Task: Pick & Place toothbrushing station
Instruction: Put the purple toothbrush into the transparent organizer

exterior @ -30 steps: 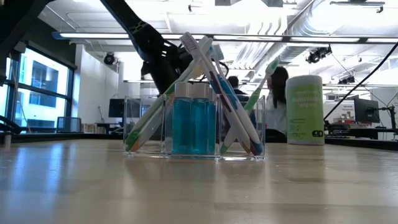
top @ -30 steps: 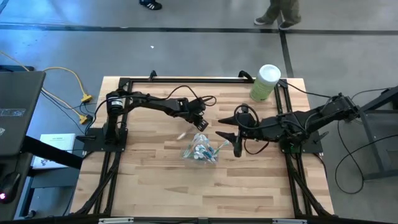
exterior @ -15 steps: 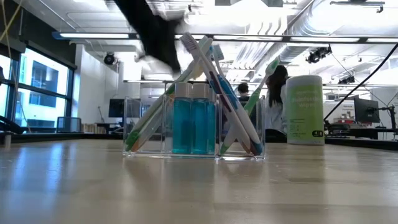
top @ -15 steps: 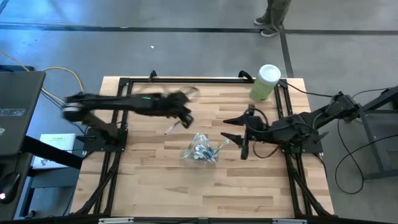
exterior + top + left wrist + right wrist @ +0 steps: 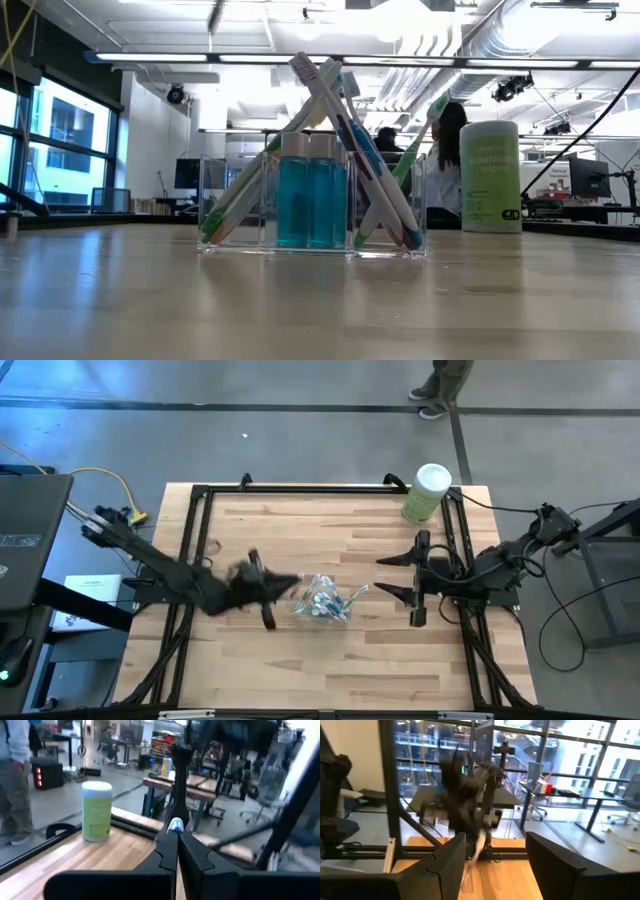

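Nearest us, the left gripper [image 5: 284, 583] now sits just to the left of the toothbrushing station [image 5: 325, 600]. A second ago it was on the far side of the station, closing over a stray brush on the table [image 5: 300, 660]. It has since swung round in an arc. In its wrist view the fingers are pressed together, with the blue-and-white head of a loose toothbrush [image 5: 175, 825] showing at their tips, so we judge the pick done and the placing into the station still to do. The station itself has not shifted. Seen level, it is a clear compartmented holder [image 5: 312, 205]. Its centre cell holds two blue-filled cylinders [image 5: 312, 200], and several toothbrushes [image 5: 345, 130] lean crosswise out of the side cells. We can make out their caps. To the station's right, well apart, the right gripper [image 5: 394, 576] has drawn back from where it waited close by; its jaws stand wide and hold nothing. Farthest off, behind and right of the station, the pale-green canister [image 5: 427, 493] stands upright at the table's edge, lid on.
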